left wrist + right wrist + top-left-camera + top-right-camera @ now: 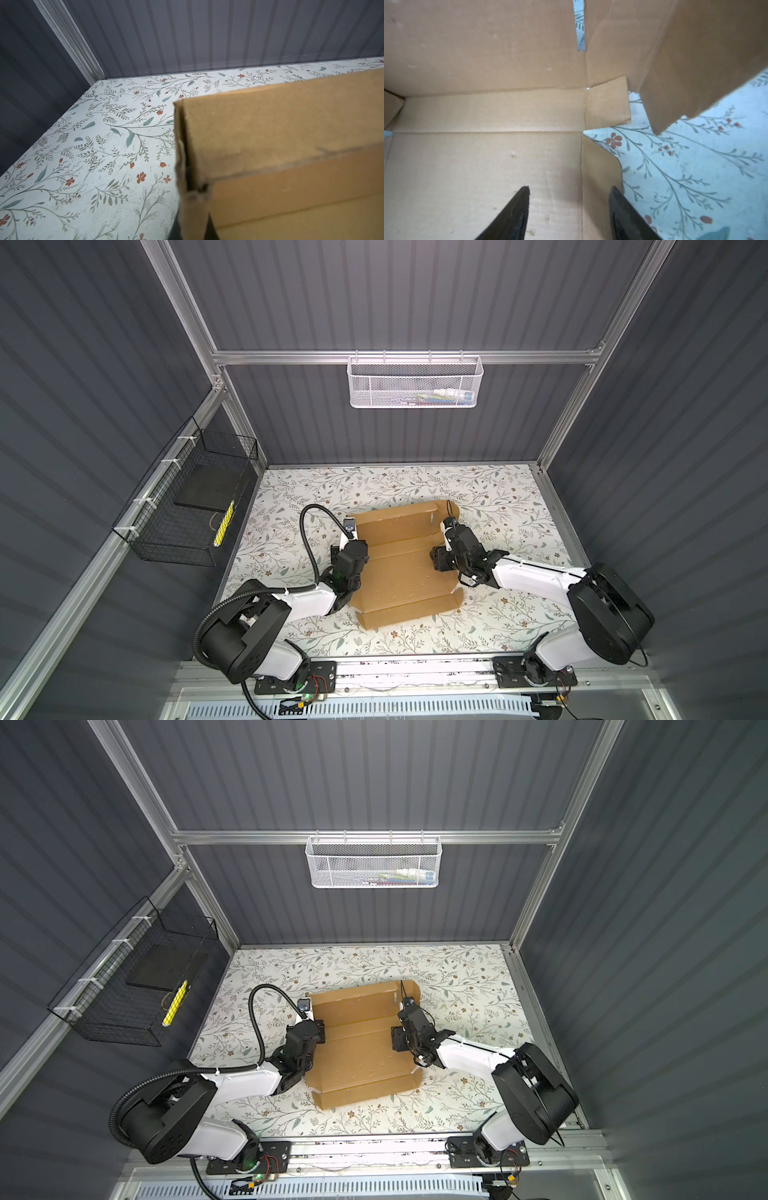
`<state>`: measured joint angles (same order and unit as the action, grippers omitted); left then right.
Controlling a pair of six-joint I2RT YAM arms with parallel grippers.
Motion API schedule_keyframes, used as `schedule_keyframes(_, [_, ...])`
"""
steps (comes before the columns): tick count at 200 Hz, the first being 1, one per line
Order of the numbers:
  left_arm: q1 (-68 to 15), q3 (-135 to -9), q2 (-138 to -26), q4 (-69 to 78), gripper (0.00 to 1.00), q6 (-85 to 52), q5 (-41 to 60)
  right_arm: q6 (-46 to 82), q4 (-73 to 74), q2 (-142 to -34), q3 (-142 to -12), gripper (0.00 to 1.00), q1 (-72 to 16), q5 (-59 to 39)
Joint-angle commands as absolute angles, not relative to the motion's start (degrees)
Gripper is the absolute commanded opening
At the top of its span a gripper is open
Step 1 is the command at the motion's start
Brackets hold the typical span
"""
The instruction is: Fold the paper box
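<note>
The paper box (399, 572) (357, 1056) is brown corrugated cardboard lying on the floral table in both top views, part folded, with its far panel tilted up. At the box's left edge my left gripper (356, 551) (316, 1031) is shut on the raised side wall. In the left wrist view that wall's edge (187, 145) runs down between the jaws of the left gripper (194, 226). Over the box's right side my right gripper (437, 560) (397, 1040) (569, 189) is open, its dark fingertips (523, 199) above the base panel (488, 166) with nothing between them. A right flap (695, 72) stands raised beside it.
A black wire basket (187, 506) hangs on the left wall with a dark pad and a yellow item inside. On the back rail hangs a white mesh basket (415, 383). The floral table top (498, 497) ends at grey ribbed walls on three sides.
</note>
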<state>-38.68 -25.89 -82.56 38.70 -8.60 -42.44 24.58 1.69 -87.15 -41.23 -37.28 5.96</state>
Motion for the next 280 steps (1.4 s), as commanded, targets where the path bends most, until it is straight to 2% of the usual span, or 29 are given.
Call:
schedule_keyframes(1, [-39.0,-26.8,-80.9,38.6,0.00,-7.0,-42.7,26.4,1.3,-89.6,-40.5,0.62,-37.0,4.4])
schedule_keyframes(100, [-38.9,-27.3,-81.2,37.9,0.00,-6.9,-42.8,29.0,2.8,-94.0,-38.9,0.62,-35.0,0.4])
schedule_keyframes(153, [-38.9,-27.9,-81.8,37.5,0.00,-6.7,-43.0,25.9,-3.1,-83.3,-40.3,0.62,-32.9,3.7])
schedule_keyframes(206, [-38.9,-27.8,-81.8,37.3,0.00,-6.9,-43.0,22.8,-8.2,-74.4,-42.7,0.54,-26.5,4.9])
schedule_keyframes(280, [-38.9,-27.3,-81.8,37.4,0.00,-7.5,-42.9,19.8,-7.5,-82.9,-52.0,0.51,-22.4,0.9])
